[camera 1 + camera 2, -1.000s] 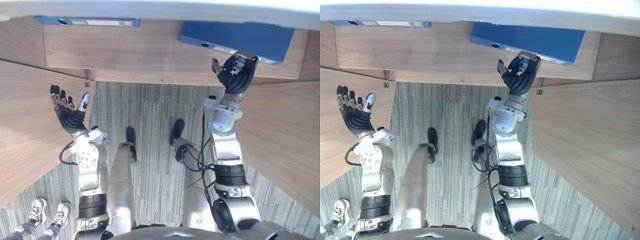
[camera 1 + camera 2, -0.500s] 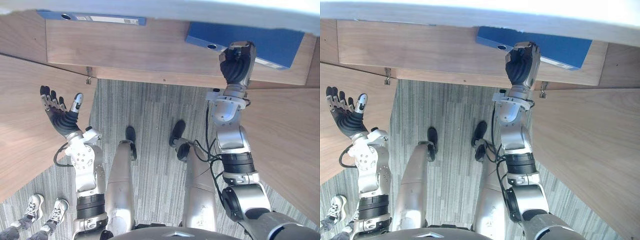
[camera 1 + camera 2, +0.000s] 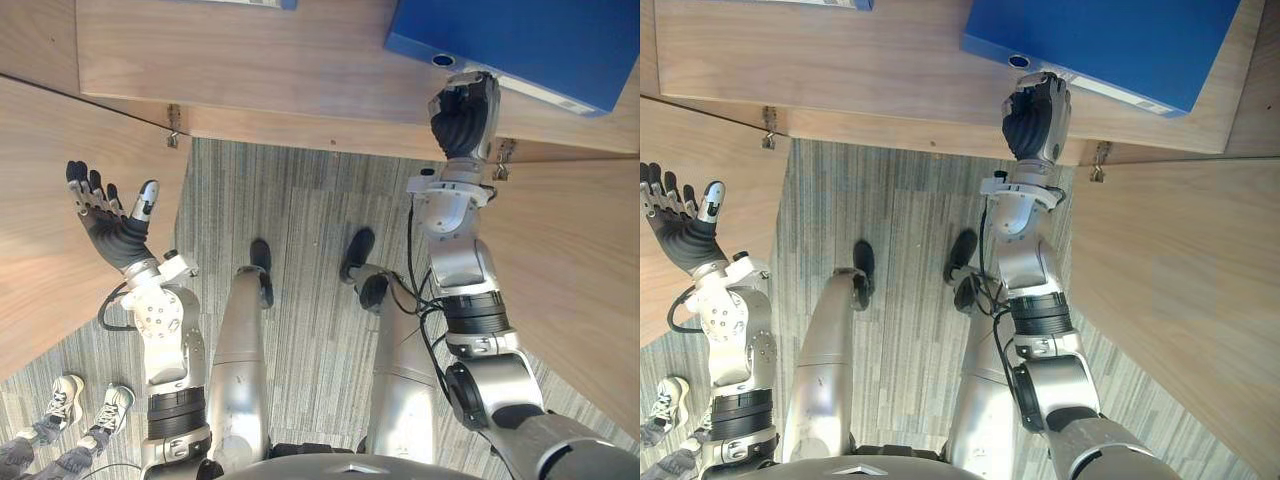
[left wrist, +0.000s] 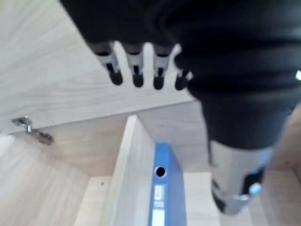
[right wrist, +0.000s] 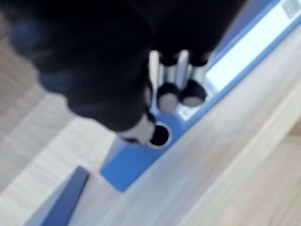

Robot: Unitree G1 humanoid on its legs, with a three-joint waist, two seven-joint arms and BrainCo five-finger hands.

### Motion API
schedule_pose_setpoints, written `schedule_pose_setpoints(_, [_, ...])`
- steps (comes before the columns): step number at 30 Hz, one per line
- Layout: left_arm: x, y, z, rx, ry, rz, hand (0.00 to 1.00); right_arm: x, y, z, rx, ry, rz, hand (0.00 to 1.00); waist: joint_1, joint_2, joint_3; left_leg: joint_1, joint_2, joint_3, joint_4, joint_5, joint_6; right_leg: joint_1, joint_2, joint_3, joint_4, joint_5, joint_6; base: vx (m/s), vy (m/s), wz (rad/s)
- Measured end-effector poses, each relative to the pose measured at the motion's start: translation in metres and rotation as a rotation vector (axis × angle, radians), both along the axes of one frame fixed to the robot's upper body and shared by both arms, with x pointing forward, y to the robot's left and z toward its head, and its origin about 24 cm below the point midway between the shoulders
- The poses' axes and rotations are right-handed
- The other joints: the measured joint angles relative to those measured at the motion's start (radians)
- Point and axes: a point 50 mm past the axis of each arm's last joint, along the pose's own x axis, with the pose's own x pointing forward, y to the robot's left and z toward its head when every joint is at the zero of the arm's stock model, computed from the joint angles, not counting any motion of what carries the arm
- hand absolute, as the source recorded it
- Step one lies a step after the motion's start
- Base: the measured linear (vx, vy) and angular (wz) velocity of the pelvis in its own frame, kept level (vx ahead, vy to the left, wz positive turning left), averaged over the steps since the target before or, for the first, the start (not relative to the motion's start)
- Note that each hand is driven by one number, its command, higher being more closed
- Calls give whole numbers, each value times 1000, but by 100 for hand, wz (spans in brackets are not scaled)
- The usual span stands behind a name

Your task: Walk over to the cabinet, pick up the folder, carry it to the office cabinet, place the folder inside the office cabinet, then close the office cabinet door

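**Right fingers**: curled onto the spine of the folder, with the thumb at the spine's finger hole. The right hand shows its thumb side to the head camera, arm stretched up to the shelf edge.

**Folder:** blue, lying flat on the cabinet shelf, at its right end, spine toward the robot.

**Left fingers**: straight and spread, holding nothing. The left hand is raised beside the open left door, well apart from the folder.

**Other items:**
- A second blue folder stands against a wooden partition.
- The right door is swung open.
- A hinge sits at the shelf's corner.
- Striped carpet lies below.
- A person's shoes are at the lower left.

**Step in hand (judged):** the placing, with the closed hand pushing the folder in by its spine.

**Next move (judged):** the folder should be pushed further onto the shelf by the closed hand.

**Change from earlier frames:**
- One second ago the right hand was nearly closed, palm toward the camera, just under the spine.
- Half a second ago it had turned a little and closed there, and it remains so.
- The whole view has shifted toward the shelf, which is camera movement. The folder's place on the shelf looks unchanged.
- The left hand has stayed open.
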Motion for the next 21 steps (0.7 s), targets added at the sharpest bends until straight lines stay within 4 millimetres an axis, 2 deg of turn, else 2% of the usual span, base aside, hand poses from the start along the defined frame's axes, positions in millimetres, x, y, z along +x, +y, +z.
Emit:
schedule_pose_setpoints(4, [-3,1,7,5,-33,6,0,0,0,4,-1,-12,0,100,0,1,11,-28,3,-4,18,2,2,-25,1,0,17,2,-3,-63,-30,0])
schedule_pose_setpoints(14, [-6,8,10,18,-60,21,0,4,-6,34,-12,-83,-8,100,3,2,21,-97,5,-20,53,12,-4,-90,2,-1,51,6,-10,-56,-18,1])
schedule_pose_setpoints(21, [-8,11,16,41,-84,18,0,6,-26,48,-3,-95,-43,100,8,2,21,-114,6,-24,65,17,-5,-107,2,-1,63,6,-10,-57,2,1])
